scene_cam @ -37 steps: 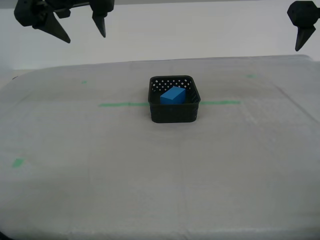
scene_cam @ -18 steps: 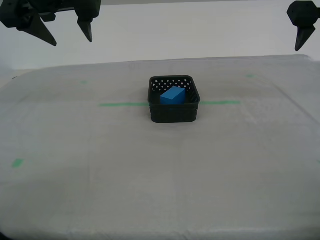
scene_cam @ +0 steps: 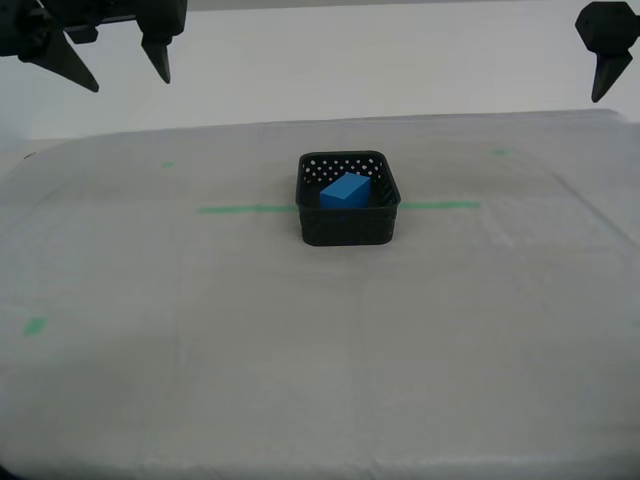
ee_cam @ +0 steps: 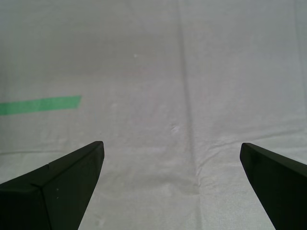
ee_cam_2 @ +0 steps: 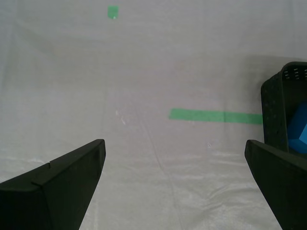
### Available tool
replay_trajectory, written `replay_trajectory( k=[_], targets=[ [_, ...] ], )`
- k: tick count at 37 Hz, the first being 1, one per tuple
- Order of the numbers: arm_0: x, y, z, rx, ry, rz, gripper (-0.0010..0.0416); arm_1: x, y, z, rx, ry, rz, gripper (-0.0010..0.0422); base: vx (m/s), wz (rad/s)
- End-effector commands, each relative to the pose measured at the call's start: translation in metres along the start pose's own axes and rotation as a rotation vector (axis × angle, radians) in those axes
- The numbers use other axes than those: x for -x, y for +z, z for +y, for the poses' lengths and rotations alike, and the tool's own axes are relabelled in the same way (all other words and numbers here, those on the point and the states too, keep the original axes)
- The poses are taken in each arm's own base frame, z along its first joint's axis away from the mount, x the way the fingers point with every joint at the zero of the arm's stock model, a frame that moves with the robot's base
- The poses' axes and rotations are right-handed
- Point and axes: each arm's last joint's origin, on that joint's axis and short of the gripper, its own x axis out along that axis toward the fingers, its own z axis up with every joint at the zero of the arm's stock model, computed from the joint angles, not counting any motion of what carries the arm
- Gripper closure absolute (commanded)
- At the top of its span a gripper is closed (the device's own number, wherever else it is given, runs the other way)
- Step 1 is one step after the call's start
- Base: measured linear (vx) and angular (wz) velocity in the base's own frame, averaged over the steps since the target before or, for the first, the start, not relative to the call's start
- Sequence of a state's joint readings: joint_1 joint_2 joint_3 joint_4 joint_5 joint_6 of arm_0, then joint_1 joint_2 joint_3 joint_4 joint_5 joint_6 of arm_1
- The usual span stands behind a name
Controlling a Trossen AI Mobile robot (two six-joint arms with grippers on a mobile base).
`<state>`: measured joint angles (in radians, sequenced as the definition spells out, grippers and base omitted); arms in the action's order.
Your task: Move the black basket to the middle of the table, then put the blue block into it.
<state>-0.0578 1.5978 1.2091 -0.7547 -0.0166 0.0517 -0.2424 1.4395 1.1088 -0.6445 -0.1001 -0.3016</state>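
The black basket (scene_cam: 347, 212) stands on the table (scene_cam: 300, 340) near its middle, across the long green tape line. Inside it lies the blue block (scene_cam: 346, 190), tilted near the near wall. High above the table at the exterior view's upper left, my second gripper (scene_cam: 125, 80) hangs open and empty. Its wrist view catches the basket (ee_cam_2: 283, 110) and a bit of the block (ee_cam_2: 300, 134) off to one side, with the second gripper (ee_cam_2: 173, 143) over bare cloth. My first gripper (scene_cam: 603, 80) hangs at the exterior view's upper right, partly cut off. The first gripper (ee_cam: 170, 146) is open and empty.
A long green tape line (scene_cam: 245, 209) runs across the cloth on both sides of the basket. Small green tape bits (scene_cam: 36, 325) lie near the exterior view's left edge and toward the far side of the table.
My second gripper has drifted toward the exterior view's left and slightly up, still open. The basket, the block and my first gripper have not moved.
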Motion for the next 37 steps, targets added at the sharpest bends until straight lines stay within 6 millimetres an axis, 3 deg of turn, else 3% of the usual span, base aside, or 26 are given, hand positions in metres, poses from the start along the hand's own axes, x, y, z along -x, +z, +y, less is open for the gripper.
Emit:
replay_trajectory(
  k=[1, 37],
  targets=[
    [0.0001, 0.0, -0.0001, 0.002, 0.001, -0.001, 0.0007, 0.0002, 0.0004, 0.0, 0.002, 0.0, -0.001, 0.0012, 0.0, 0.0],
    [0.0001, 0.0, -0.0001, 0.002, 0.001, -0.001, 0.0007, 0.0002, 0.0, -0.0001, 0.0, 0.001, 0.003, 0.0012, 0.0, 0.0]
  ],
)
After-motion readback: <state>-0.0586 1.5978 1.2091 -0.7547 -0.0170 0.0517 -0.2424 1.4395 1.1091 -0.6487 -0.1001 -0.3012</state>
